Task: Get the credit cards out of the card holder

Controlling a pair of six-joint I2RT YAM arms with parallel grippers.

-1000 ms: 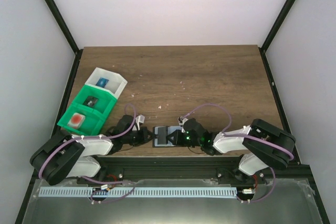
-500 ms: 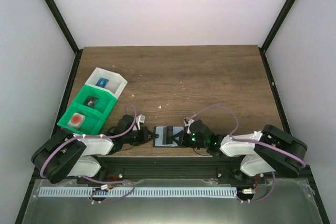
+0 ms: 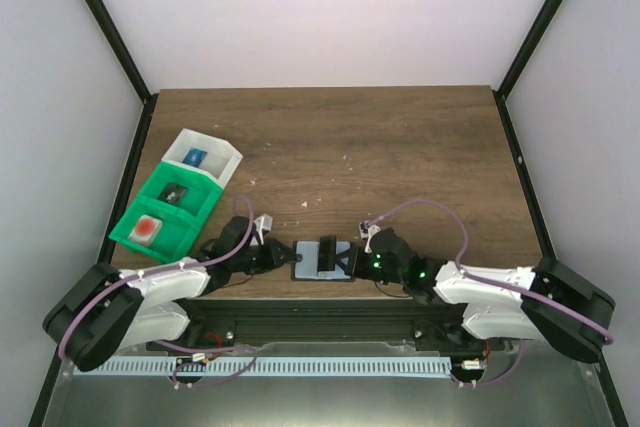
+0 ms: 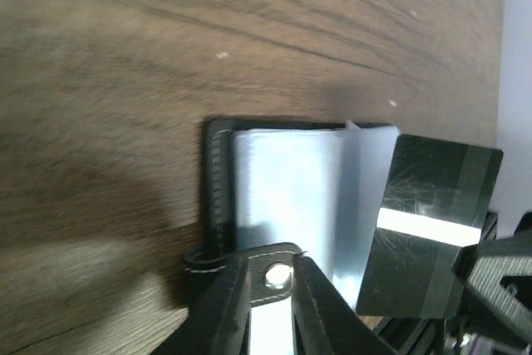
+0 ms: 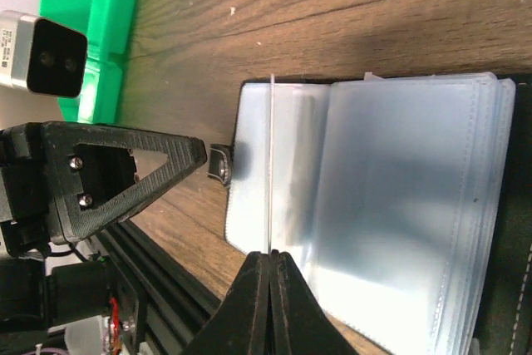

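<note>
Two-arm card extraction, just after a pull. On the brown wood-grain table (image 3: 400,147), the white-and-black right arm (image 3: 500,292) has swung lower and farther outward than a second ago, drawing its wrist back from the work. The left gripper (image 3: 160,282) has risen slightly at the near edge. The row of green and white plastic bins (image 3: 165,212) at far left is unchanged. The card holder (image 3: 310,265), a flat black bifold with grey-blue clear pocket panels, lies open at the near edge between the two wrists, as it did before. The credit card (image 4: 432,205), a thin dark rectangle crossed by a bright stripe, now stands tilted over the holder's right half, seemingly free of its pocket. The right gripper (image 5: 270,253) is clamped on this card's edge. The left gripper (image 4: 273,268) straddles the holder's small black snap tab (image 5: 220,164); whether it still presses cannot be told. One card seems nearly out; the others cannot be made out.
</note>
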